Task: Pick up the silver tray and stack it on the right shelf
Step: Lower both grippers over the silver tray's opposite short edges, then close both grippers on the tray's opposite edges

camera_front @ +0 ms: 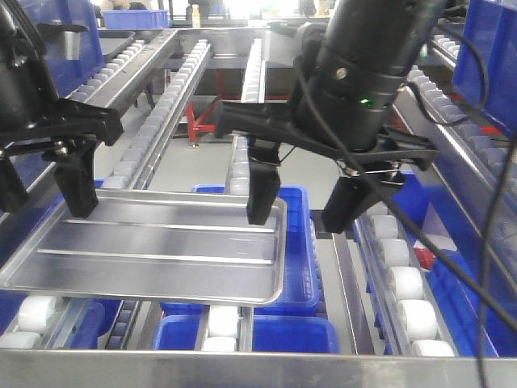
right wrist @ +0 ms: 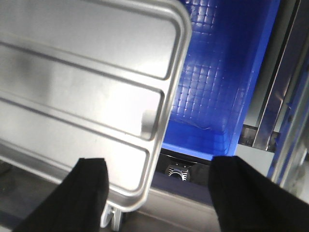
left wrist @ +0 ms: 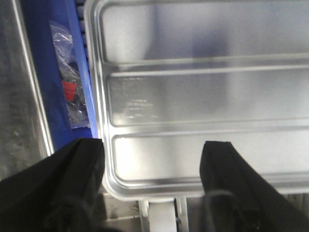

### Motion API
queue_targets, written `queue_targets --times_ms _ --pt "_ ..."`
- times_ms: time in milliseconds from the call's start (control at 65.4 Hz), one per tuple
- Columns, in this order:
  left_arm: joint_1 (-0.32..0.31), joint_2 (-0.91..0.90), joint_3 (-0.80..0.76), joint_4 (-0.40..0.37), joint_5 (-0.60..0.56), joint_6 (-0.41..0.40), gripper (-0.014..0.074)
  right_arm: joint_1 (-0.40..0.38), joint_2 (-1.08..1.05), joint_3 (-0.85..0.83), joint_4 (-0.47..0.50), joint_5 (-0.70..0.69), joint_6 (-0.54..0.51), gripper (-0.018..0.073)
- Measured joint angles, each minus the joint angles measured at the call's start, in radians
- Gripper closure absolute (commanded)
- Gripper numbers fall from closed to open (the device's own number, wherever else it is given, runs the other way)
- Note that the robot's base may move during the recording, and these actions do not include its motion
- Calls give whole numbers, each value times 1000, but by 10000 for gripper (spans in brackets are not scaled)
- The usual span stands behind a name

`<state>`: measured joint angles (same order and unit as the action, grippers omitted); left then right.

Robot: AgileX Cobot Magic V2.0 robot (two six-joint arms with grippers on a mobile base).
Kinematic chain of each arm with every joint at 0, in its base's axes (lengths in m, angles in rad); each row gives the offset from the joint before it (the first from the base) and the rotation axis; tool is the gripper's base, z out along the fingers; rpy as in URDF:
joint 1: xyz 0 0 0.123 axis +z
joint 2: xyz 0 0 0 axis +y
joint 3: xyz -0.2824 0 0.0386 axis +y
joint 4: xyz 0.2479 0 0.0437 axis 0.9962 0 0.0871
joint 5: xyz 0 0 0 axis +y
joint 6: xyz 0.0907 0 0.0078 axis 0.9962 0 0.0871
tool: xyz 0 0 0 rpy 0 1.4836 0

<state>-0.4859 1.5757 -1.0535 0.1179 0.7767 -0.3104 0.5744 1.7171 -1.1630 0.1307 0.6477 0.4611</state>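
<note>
The silver tray (camera_front: 161, 242) (left wrist: 203, 96) (right wrist: 72, 87), shiny with two long ridges, lies flat on the white rollers of the right shelf (camera_front: 363, 372), just behind its polished front bar. My left gripper (camera_front: 40, 190) (left wrist: 152, 169) is open over the tray's left end, its fingers (left wrist: 72, 188) straddling a near corner without closing on it. My right gripper (camera_front: 305, 212) (right wrist: 159, 174) is open at the tray's right end. One of its fingers stands over the tray floor and the other hangs off to the right over a blue bin.
Blue bins (camera_front: 291, 331) (right wrist: 217, 72) sit under the rack. One bin at the left holds a clear bag with a red part (left wrist: 70, 92). Roller rails (camera_front: 404, 283) run back on both sides. A red frame (camera_front: 202, 121) stands on the floor behind, and another blue bin (camera_front: 489, 48) is at upper right.
</note>
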Motion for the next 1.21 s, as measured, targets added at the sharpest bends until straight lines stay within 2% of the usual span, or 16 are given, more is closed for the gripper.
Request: queue_targets --times_ms 183,458,672,1207 --pt "0 13 -5 53 -19 -54 268 0 42 -45 -45 36 27 18" --pt "9 46 -7 49 -45 -66 268 15 64 -61 -166 76 146 18" --pt "43 75 -7 41 -57 -66 268 37 76 -61 -171 48 176 20" --pt "43 104 -7 45 -98 -66 268 37 143 -63 -183 50 182 20"
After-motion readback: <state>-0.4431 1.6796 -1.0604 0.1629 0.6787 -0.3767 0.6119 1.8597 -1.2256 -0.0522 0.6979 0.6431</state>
